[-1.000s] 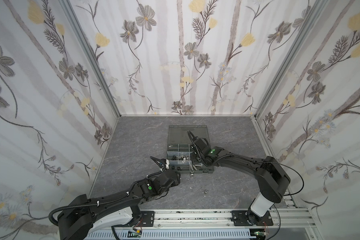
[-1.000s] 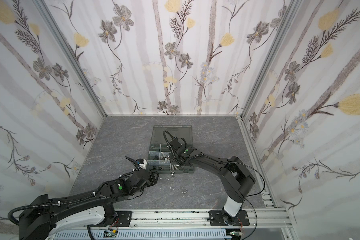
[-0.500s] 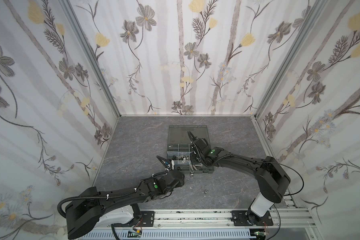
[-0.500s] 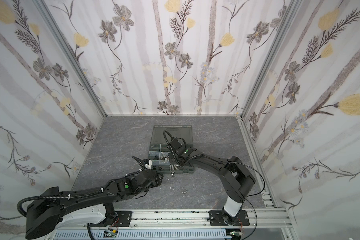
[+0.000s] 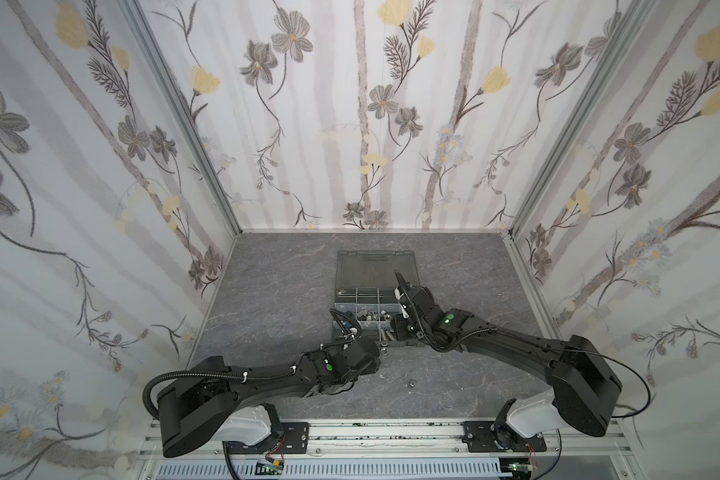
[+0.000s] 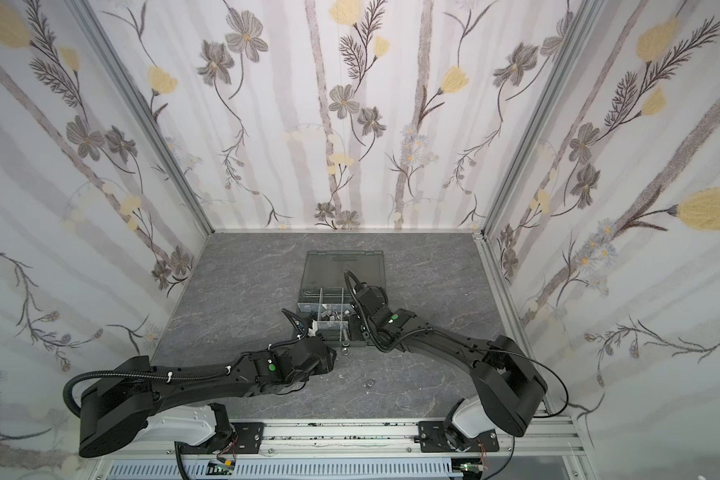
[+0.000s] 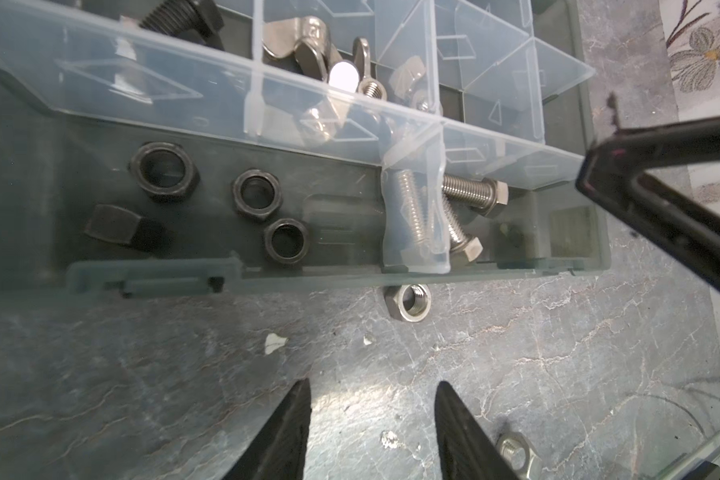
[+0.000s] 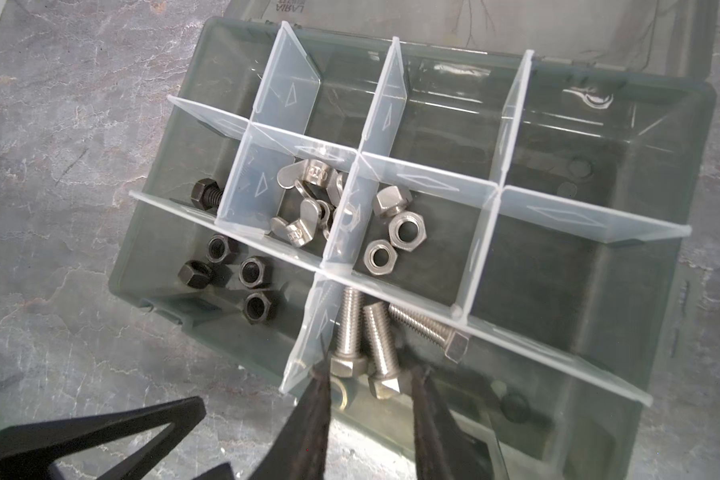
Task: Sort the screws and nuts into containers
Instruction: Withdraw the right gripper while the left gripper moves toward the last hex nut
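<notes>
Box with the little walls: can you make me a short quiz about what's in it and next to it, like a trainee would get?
1. True or false: the black nuts share a compartment with the silver screws.
2. How many silver screws lie in the box? A) two B) three C) five
3. Fill in: the silver nut just outside the box's front wall lies on the ____.
Key: 1 false; 2 B; 3 table.
</notes>
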`<state>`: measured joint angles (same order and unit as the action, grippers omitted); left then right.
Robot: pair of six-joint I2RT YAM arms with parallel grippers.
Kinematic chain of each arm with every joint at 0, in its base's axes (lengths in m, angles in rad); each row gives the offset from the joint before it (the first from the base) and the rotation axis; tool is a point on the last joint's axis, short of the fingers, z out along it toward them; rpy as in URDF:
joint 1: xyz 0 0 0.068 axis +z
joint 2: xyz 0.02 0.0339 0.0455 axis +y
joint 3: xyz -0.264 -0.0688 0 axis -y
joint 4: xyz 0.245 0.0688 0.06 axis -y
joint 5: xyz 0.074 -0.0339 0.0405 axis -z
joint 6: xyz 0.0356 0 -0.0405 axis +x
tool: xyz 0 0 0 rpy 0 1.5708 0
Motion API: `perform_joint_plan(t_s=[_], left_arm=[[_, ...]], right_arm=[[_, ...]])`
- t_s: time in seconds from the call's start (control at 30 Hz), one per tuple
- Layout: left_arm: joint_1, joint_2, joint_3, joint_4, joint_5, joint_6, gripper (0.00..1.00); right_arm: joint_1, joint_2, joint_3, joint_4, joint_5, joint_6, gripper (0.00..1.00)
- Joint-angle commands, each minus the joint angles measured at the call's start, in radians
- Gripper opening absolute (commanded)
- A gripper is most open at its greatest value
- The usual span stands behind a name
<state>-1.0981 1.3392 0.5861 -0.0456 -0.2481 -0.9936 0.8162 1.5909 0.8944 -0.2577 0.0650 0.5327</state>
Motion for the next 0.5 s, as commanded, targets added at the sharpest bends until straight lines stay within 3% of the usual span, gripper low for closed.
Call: perform_joint_plan(t_s=[0.0,0.47], left_arm=[[-0.008,0.034,0.025,0.019,0.006,0.025,0.51],[-0.037,0.156,0.108,0.03,-0.02,0.068,0.51]], right_arm=[[-0.018,-0.058,-0.037,0.044,0.009,0.043,0.35],[-0.015,-0.194,-0.171,0.023,-0.005,0.129,0.36]])
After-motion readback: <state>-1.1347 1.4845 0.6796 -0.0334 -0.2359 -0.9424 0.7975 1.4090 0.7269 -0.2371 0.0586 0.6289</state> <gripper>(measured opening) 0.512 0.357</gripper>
